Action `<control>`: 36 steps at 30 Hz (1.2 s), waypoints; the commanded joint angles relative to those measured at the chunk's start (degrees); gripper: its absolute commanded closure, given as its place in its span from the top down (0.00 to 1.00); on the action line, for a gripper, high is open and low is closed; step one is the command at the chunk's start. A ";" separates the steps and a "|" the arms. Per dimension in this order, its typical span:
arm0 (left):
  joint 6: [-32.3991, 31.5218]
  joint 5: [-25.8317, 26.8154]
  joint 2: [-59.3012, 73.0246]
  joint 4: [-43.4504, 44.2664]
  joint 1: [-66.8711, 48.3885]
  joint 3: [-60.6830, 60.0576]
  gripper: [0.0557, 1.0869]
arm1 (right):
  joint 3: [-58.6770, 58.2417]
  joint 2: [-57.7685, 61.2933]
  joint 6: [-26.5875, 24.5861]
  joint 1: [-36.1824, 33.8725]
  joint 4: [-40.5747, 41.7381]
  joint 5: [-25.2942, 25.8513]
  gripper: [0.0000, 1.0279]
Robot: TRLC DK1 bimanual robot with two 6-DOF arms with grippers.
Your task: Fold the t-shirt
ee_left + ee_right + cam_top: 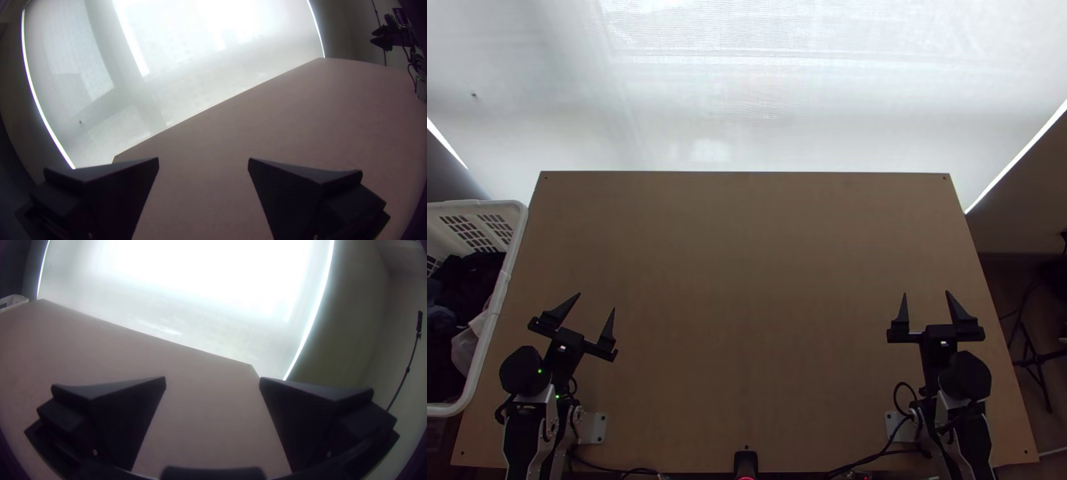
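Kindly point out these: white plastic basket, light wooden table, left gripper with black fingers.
White plastic basket (483, 206): top view, far rim.
Light wooden table (747, 304): top view, bare middle.
Black left gripper (597, 302): top view, between its open fingertips.

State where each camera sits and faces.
Top view: high above the table's near edge, facing down; left arm, right arm show.
Left wrist view: on left arm, facing the white screen; left hand and distant right hand show.
Right wrist view: on right arm, facing likewise; right hand shows.
Top and right wrist share the basket.

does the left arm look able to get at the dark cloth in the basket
Probably yes: the basket stands near that arm, the dark cloth lies uncovered, and the left tool is open.
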 commanded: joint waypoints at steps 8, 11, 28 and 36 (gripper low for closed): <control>0.01 0.01 0.01 0.02 0.00 0.01 0.95 | 0.02 -0.01 -0.12 0.00 0.00 0.01 0.95; 0.01 0.01 0.01 0.02 0.00 0.01 0.95 | 0.02 -0.01 -0.12 0.00 0.00 0.01 0.95; -0.43 6.34 0.01 -0.69 -1.32 0.10 0.95 | 0.02 -0.01 -0.12 0.00 0.00 0.01 0.95; -2.01 6.78 0.01 -0.51 -5.19 0.10 0.95 | 0.02 -0.01 -0.12 0.44 0.00 0.01 0.95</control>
